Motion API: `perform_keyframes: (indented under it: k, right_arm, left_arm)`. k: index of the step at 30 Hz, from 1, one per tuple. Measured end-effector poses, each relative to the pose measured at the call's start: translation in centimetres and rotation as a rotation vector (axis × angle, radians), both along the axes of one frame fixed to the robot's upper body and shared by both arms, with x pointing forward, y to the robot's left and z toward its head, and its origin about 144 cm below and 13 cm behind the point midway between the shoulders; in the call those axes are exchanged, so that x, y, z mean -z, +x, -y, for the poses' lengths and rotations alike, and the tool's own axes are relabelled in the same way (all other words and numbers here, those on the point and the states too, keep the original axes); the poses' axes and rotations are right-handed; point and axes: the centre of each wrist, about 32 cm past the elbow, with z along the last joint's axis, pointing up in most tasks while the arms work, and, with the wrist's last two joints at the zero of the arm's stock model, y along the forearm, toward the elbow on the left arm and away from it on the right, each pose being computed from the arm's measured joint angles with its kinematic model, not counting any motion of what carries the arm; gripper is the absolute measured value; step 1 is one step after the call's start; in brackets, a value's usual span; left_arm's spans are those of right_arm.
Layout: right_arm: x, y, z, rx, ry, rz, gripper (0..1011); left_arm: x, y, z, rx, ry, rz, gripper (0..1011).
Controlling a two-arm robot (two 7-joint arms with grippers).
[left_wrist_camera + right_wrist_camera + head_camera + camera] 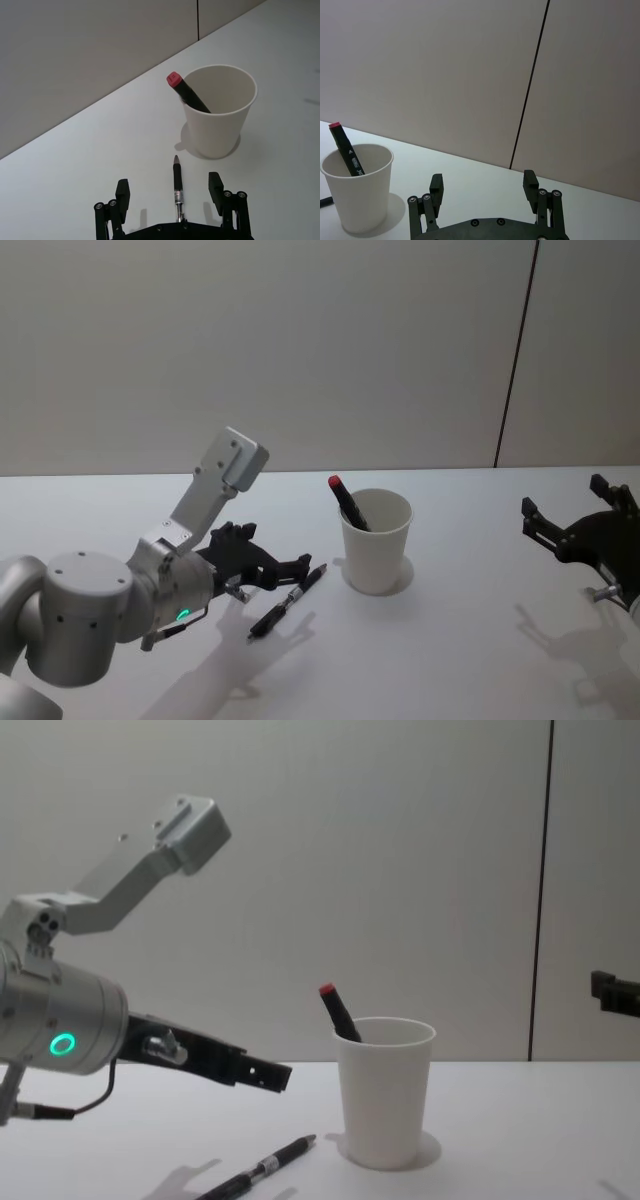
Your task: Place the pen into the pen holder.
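Near the middle of the table the pen lies flat, just beside the pen holder. The left pincer hangs over the pen's back end, wide open, one finger on each side. It looks ready to grab, so next it should go down and squeeze. The right pincer sits wide open by the right edge.

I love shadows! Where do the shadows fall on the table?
Head view: the left hand and right hand each cast spiky grey shadows on the table, nearer the camera. Left wrist view: the pen holder has a soft shadow hugging its base.
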Motion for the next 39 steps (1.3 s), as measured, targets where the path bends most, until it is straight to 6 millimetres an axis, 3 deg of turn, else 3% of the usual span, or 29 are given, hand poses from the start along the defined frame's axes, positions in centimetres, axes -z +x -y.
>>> perform_keyframes:
  k: [39]
  right_arm:
    - [0.0, 0.0, 0.0, 0.0, 0.0, 0.0, 1002]
  left_arm:
    - [2.7, 1.3, 1.7, 0.034, 0.095, -0.105, 1004]
